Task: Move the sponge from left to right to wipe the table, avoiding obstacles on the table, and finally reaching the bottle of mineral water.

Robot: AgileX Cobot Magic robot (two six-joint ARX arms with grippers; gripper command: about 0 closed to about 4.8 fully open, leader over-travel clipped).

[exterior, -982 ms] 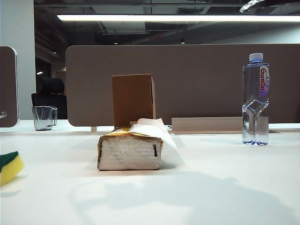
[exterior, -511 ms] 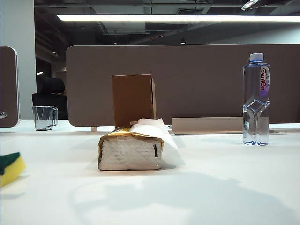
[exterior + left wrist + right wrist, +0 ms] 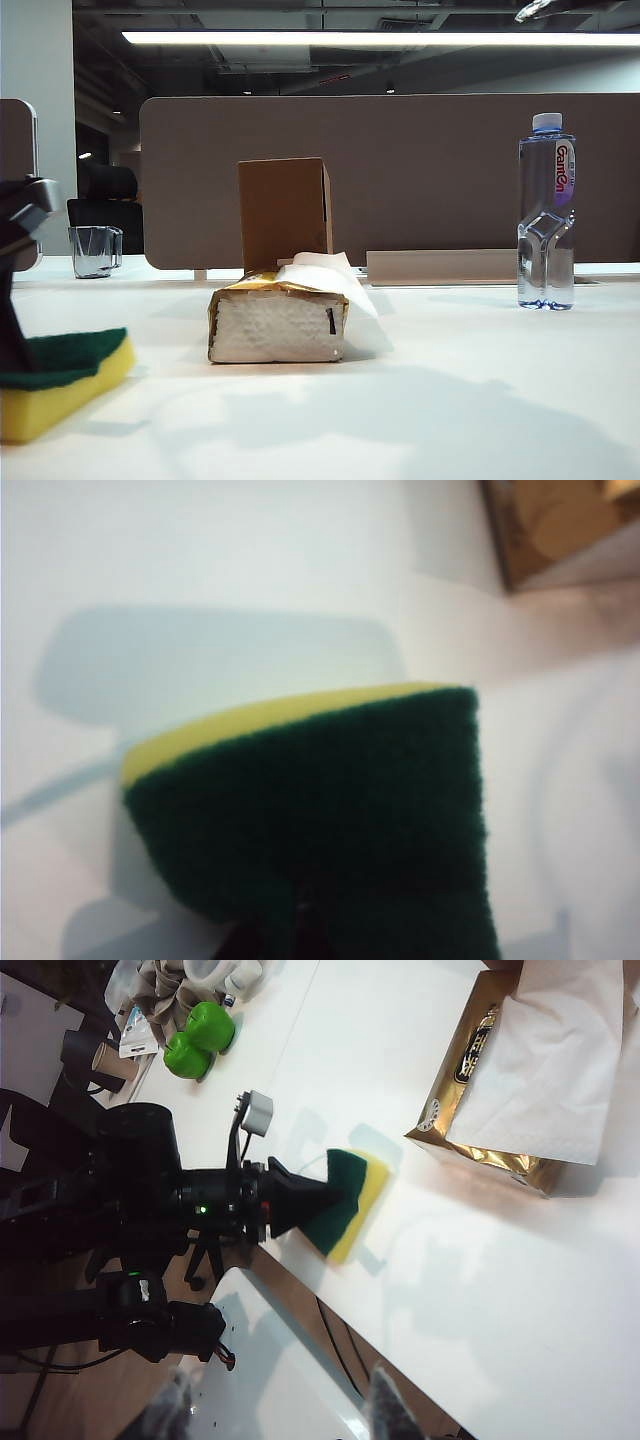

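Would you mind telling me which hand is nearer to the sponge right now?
Left. The left hand is clamped shut on the sponge; the right hand hangs apart from it, well back over the table, gripping nothing.

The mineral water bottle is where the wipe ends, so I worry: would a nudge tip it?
Probably: the bottle of mineral water is tall, narrow and pinched at the waist. It looks nearly full, so likely fairly heavy and steadier.

The left arm (image 3: 150, 1200) is seen as a black, matte body of rounded housings, with a small green indicator light lit on its wrist section. A light grey, boxy camera module (image 3: 256, 1112) is carried on a thin black bracket above the wrist. The left gripper (image 3: 300, 1203) is formed as a black wedge-shaped piece. Two blurred grey fingertips (image 3: 388, 1410) of the right gripper (image 3: 280, 1412) are visible.
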